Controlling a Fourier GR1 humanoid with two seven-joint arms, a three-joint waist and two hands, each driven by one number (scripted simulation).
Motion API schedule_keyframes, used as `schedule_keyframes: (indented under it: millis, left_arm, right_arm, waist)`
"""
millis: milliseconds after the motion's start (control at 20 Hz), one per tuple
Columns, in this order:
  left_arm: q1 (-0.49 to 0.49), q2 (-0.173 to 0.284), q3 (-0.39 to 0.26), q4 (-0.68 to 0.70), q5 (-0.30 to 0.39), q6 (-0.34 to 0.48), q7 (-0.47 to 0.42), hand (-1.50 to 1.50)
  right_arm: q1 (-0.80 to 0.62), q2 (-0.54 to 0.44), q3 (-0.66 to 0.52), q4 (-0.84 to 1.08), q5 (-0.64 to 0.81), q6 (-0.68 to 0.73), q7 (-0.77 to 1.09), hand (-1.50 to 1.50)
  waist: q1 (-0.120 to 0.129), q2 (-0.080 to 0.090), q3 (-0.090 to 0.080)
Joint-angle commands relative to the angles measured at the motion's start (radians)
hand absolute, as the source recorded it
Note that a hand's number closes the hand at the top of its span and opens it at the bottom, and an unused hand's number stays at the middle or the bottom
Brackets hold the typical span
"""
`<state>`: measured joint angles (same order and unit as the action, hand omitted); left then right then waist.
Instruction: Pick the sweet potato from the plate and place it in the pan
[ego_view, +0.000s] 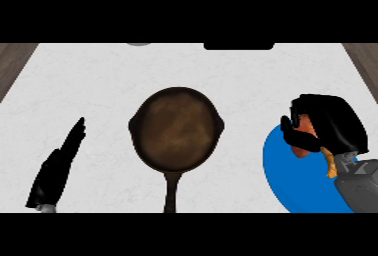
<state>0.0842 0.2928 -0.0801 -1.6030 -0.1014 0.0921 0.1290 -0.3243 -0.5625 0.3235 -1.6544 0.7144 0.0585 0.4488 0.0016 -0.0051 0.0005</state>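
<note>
My right hand (325, 125) is down over the blue plate (284, 175) at the right of the counter (96, 75), fingers and thumb curled round the sweet potato (304, 135). Most of it is hidden under my palm; orange shows between thumb and fingers, and the tan tip of the croissant on the plate pokes out toward my wrist. So I read this as the grasp step: hold taken, potato over the plate (whether it has cleared the surface I can't tell from here).

The pan (177, 129) sits in the middle of the counter, well apart from the plate, its bowl bare and its handle pointing back at me.

Next comes the lift, then a carry leftward across the gap. That calls for enough height to clear the pan's rim, and a stop over the bowl, not the handle, before I uncurl.

My left hand (57, 167) rests at the lower left, fingers straight, holding nothing.
</note>
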Motion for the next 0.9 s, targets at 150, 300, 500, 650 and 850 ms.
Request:
schedule_keyframes:
  millis: [150,300,500,650,850]
  left_arm:
    - [0.003,-0.016,0.007,0.042,0.002,-0.021,-0.051,0.0]
    - [-0.027,0.009,0.031,0.023,0.006,-0.044,-0.014,0.0]
    - [0.004,-0.02,0.02,0.033,-0.024,-0.016,-0.034,0.0]
    - [-0.062,-0.025,0.02,0.023,-0.02,-0.023,0.027,0.0]
    - [-0.033,-0.011,0.034,0.016,0.001,-0.058,0.004,0.0]
  right_arm:
    - [-0.115,0.096,0.017,-0.082,0.068,-0.055,-0.043,1.5]
    - [-0.206,0.202,0.037,-0.006,0.07,-0.037,-0.034,1.5]
    - [-0.315,0.348,0.06,0.082,0.072,-0.014,0.035,1.5]
    - [-0.39,0.464,0.048,0.268,0.061,-0.086,-0.016,1.5]
    - [-0.499,0.556,0.038,0.513,0.044,-0.15,-0.023,1.5]
  waist:
    - [0.006,0.005,-0.001]
    - [0.011,0.006,-0.001]
    - [0.015,0.006,-0.001]
    - [0.019,0.009,-0.001]
    - [0.03,0.012,-0.001]
